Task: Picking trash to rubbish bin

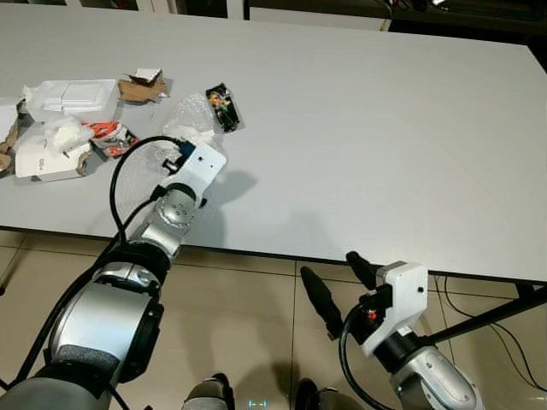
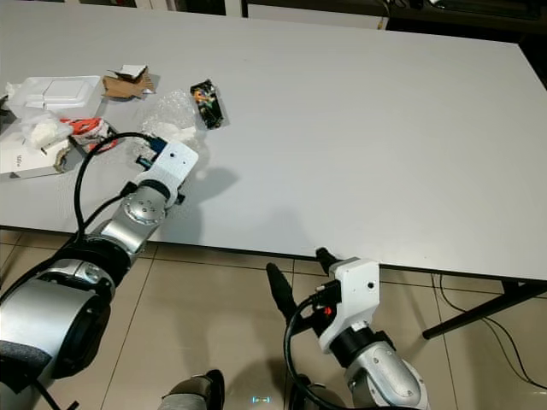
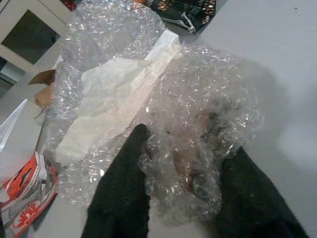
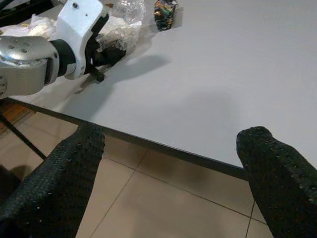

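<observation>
A wad of clear bubble wrap [image 3: 198,114] with a white paper strip [image 3: 114,94] in it lies at the table's left front. My left gripper [image 3: 185,173] reaches over the table edge, and its two black fingers [image 3: 124,193] press on a bunched lobe of the wrap from both sides. The right wrist view shows the same grip [image 4: 106,54] from the side. My right gripper [image 1: 338,278] hangs open in front of the table's front edge, above the tiled floor, holding nothing.
More trash lies on the white table [image 1: 385,128]: a black snack wrapper [image 1: 224,107], a red wrapper [image 1: 111,132], a white foam container [image 1: 73,94], torn cardboard [image 1: 141,85] and a white box [image 1: 47,158]. A black table brace [image 1: 487,316] and cables run under the right side.
</observation>
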### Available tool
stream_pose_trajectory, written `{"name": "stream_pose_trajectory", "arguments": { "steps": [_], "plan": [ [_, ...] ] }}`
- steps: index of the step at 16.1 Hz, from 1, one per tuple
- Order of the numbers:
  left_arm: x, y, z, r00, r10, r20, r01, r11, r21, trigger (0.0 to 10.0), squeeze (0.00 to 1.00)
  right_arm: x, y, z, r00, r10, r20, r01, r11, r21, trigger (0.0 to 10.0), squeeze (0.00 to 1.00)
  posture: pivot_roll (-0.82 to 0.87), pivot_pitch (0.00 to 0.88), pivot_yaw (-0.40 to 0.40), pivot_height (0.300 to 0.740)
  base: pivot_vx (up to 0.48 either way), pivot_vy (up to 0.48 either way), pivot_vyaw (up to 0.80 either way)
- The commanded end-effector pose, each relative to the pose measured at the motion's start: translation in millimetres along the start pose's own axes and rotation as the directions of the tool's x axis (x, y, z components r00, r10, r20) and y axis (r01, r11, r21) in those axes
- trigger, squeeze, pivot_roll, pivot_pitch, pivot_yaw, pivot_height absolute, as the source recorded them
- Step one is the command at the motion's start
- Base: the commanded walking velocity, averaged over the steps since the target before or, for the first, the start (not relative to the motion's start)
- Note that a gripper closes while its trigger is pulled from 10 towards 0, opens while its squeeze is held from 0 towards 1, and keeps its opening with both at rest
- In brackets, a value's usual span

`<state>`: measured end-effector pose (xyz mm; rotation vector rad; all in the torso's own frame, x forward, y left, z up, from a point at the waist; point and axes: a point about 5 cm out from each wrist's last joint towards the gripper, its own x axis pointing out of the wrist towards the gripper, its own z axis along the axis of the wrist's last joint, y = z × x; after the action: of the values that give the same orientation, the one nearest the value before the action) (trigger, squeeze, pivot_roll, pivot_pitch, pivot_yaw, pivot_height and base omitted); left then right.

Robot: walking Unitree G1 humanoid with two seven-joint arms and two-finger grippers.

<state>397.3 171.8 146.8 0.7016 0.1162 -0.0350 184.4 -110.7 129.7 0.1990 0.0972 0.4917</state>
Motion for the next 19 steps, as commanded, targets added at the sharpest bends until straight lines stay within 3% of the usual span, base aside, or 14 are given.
{"name": "stream_pose_trajectory", "arguments": {
  "steps": [1, 7, 12, 16, 19],
  "plan": [
    [-7.2, -13.3, -26.1, 0.992, -0.060, -0.108, 0.060, 0.998, -0.006, 0.0, 0.00, -2.0, 4.5, 3.4, 0.999, 0.036, 0.002, -0.036, 0.999, 0.008, 10.0, 0.09, 0.06, 0.201, -0.029, 0.740, 0.000, 0.000, 0.00],
    [-6.5, -14.1, -21.4, 0.996, -0.052, -0.079, 0.050, 0.999, -0.016, 0.0, 0.00, -1.8, 3.6, 2.4, 0.999, 0.048, -0.007, -0.047, 0.999, 0.009, 10.0, 0.09, 0.06, 0.193, -0.027, 0.740, 0.000, 0.000, 0.00],
    [-7.5, -7.5, -19.4, 0.999, 0.032, -0.022, -0.033, 0.997, -0.063, 0.0, 0.00, -1.9, -0.3, 1.9, 0.999, 0.035, -0.009, -0.035, 0.999, -0.001, 10.0, 0.08, 0.06, 0.179, -0.028, 0.740, 0.000, 0.000, 0.00],
    [-10.5, 8.1, -16.2, 0.986, 0.146, 0.075, -0.138, 0.985, -0.104, 0.0, 0.00, -0.4, -7.1, 3.5, 1.000, 0.020, -0.003, -0.020, 0.999, -0.028, 10.0, 0.07, 0.08, 0.165, -0.031, 0.740, 0.000, 0.000, 0.00],
    [-15.3, 11.7, -4.3, 0.964, 0.189, 0.189, -0.152, 0.970, -0.191, 0.0, 0.00, 4.4, -14.2, 4.8, 1.000, -0.001, 0.010, 0.002, 0.998, -0.056, 10.0, 0.00, 0.11, 0.153, -0.039, 0.740, 0.000, 0.000, 0.00]
  ]
}}
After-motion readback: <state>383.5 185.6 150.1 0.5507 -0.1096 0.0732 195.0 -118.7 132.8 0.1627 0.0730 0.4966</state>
